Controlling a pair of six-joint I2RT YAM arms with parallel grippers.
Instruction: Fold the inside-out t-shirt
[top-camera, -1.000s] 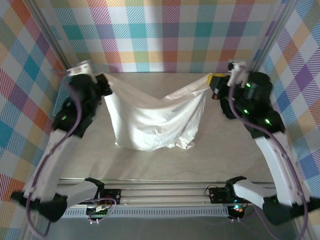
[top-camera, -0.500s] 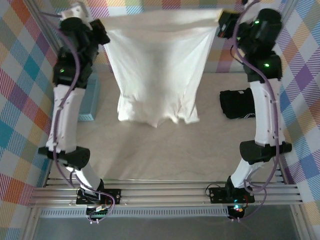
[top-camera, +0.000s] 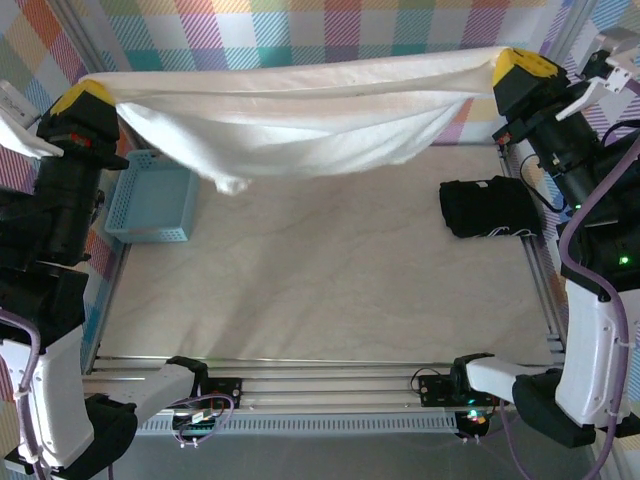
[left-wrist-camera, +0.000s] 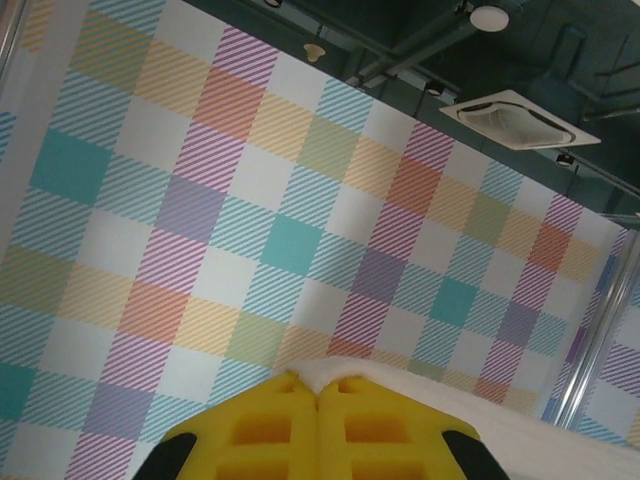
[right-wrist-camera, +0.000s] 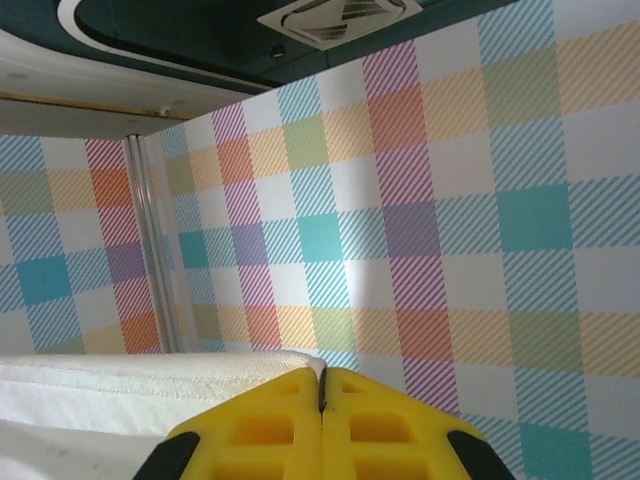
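Note:
The inside-out t-shirt (top-camera: 300, 115), white and wrinkled, is stretched in the air high above the table, its body swung up toward the back wall. My left gripper (top-camera: 95, 92) is shut on its left corner and my right gripper (top-camera: 505, 62) is shut on its right corner. In the left wrist view the yellow jaws (left-wrist-camera: 318, 385) pinch a white tuft of the t-shirt (left-wrist-camera: 400, 378), whose edge runs off right. The right wrist view has my gripper (right-wrist-camera: 322, 375) nipping the t-shirt (right-wrist-camera: 130, 385), which spreads to the left.
A blue basket (top-camera: 152, 196) stands at the table's left edge. A black folded garment (top-camera: 488, 207) lies at the right edge. The beige table (top-camera: 320, 280) lies below, and checked walls close in the back and sides.
Both arms have lifted and spread apart. The t-shirt hung down with its hem on the table a second ago; now it is pulled taut and swung up, off the table.

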